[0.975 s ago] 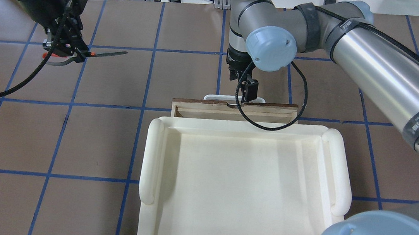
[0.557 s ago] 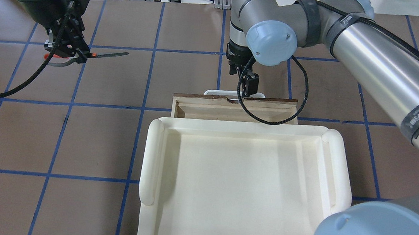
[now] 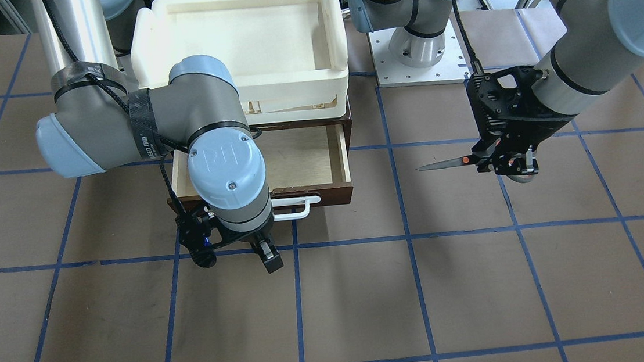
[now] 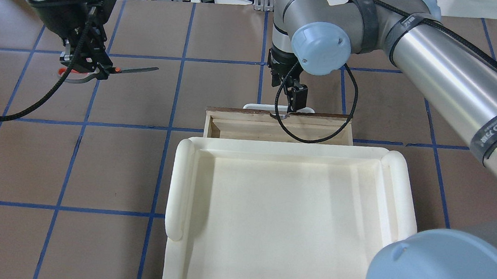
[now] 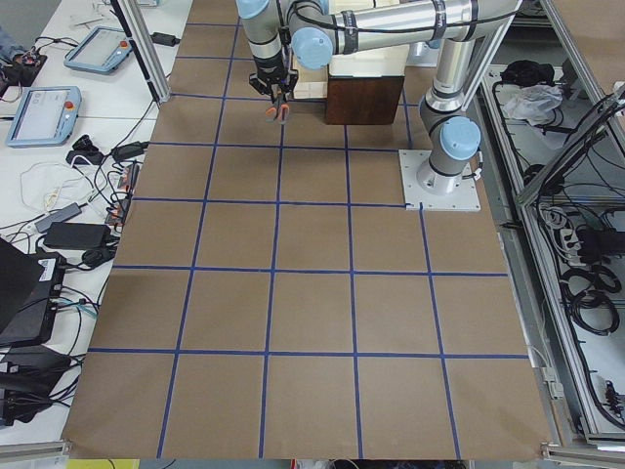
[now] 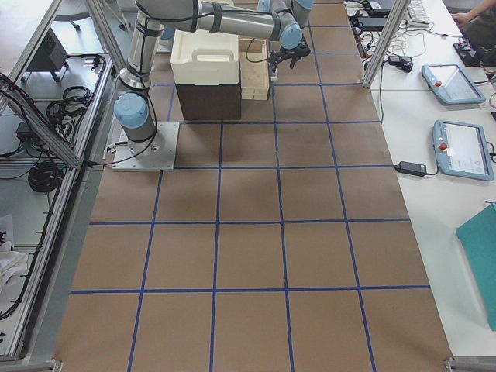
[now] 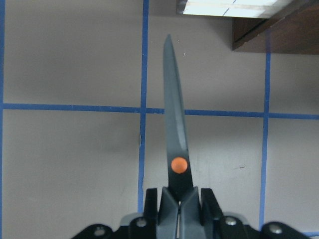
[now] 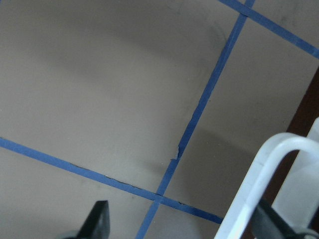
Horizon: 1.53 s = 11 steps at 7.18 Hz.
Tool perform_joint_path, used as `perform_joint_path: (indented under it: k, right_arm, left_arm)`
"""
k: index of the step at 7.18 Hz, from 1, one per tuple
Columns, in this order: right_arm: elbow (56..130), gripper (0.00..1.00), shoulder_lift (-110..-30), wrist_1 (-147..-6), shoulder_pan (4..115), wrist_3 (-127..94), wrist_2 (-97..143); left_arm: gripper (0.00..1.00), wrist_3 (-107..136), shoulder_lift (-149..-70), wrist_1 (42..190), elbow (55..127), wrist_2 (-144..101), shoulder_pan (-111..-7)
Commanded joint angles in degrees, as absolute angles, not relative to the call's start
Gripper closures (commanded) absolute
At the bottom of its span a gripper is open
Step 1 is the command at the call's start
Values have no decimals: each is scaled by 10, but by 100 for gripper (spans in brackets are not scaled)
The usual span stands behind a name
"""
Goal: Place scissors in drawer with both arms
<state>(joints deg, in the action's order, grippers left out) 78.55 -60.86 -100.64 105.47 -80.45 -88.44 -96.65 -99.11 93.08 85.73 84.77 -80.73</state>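
Note:
My left gripper [image 3: 504, 159] is shut on the handles of the scissors [image 3: 453, 162] and holds them level above the table, well off to the side of the drawer, dark blades pointing toward it. The orange pivot dot shows in the left wrist view, on the scissors [image 7: 177, 144]. The dark brown drawer [image 3: 296, 154] is pulled out, its pale plywood inside bare. My right gripper [image 3: 238, 258] is open around the white bar handle [image 3: 295, 206]. In the right wrist view the handle [image 8: 259, 184] lies next to one of the fingers [image 8: 97, 221].
A cream-white plastic tray [image 3: 339, 39] sits on top of the dark cabinet that houses the drawer, and fills the near middle of the overhead view [image 4: 179, 183]. Brown table paper with blue tape lines lies all around. Cables and devices lie past the table's far edge.
The drawer has slid further out with my right gripper at its handle. My left gripper has moved a little toward the drawer with the scissors.

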Motion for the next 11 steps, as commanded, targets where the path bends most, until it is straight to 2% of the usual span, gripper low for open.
perform_joint_path:
  k: [1,11]
  right_arm:
    - [777,0,-610,-1006,1048,-796,-880]
    - [771,0,-613,-997,1037,-805,-882]
  left_arm:
    - [100,-967,-991,931,859,848,-808]
    - [100,-964,-991,931,859,847,-821]
